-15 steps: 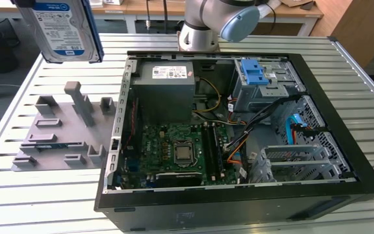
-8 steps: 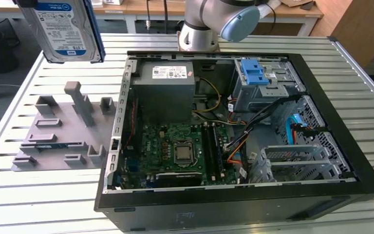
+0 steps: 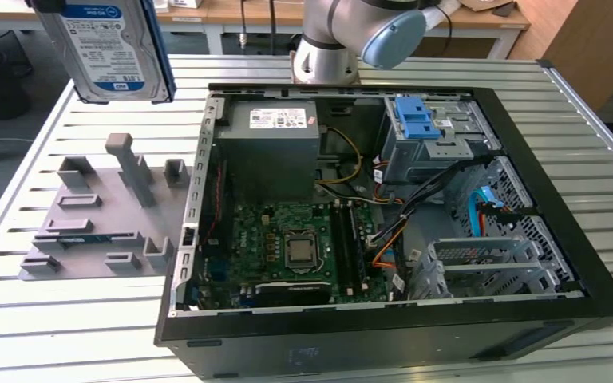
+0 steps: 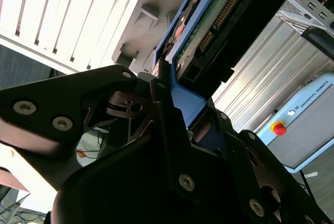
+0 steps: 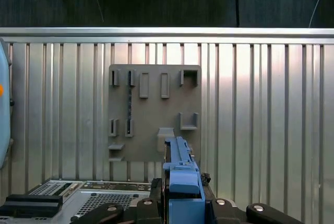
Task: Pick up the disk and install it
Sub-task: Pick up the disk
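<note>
The gripper [image 4: 175,110] is clamped on the disk [image 3: 109,52], held high above the grey holder [image 3: 93,227]. Pick-up looks done. Installing likely calls for aligning its rails with the drive cage [image 3: 434,148], well apart.

The silver tubular arm [image 3: 322,48], with a pale blue joint cap [image 3: 392,36], stands at twelve o'clock in the exterior view, and in the second wrist view its black linkage hand [image 4: 182,98] is clamped on the flat, blue-railed silver disk [image 3: 104,48], held aslant at one o'clock.
</note>
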Available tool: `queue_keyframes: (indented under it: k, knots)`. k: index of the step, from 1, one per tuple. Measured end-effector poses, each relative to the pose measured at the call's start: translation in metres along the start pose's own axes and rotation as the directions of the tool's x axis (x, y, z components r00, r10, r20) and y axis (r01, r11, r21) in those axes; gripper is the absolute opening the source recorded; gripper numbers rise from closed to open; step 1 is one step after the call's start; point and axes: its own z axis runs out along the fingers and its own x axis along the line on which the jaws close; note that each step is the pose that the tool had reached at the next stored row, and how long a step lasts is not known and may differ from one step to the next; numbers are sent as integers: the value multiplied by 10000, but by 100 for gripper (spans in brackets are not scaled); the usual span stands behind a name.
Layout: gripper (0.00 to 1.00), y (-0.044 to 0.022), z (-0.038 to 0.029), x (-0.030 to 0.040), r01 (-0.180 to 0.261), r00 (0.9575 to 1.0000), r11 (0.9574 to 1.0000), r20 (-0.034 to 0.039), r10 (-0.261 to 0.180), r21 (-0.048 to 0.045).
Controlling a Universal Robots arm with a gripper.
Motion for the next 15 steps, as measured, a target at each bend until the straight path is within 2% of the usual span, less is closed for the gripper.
queue_keyframes:
  k: [15]
  knots:
    - [36,-186,1,45,-1,10000,10000,0,1,-1]
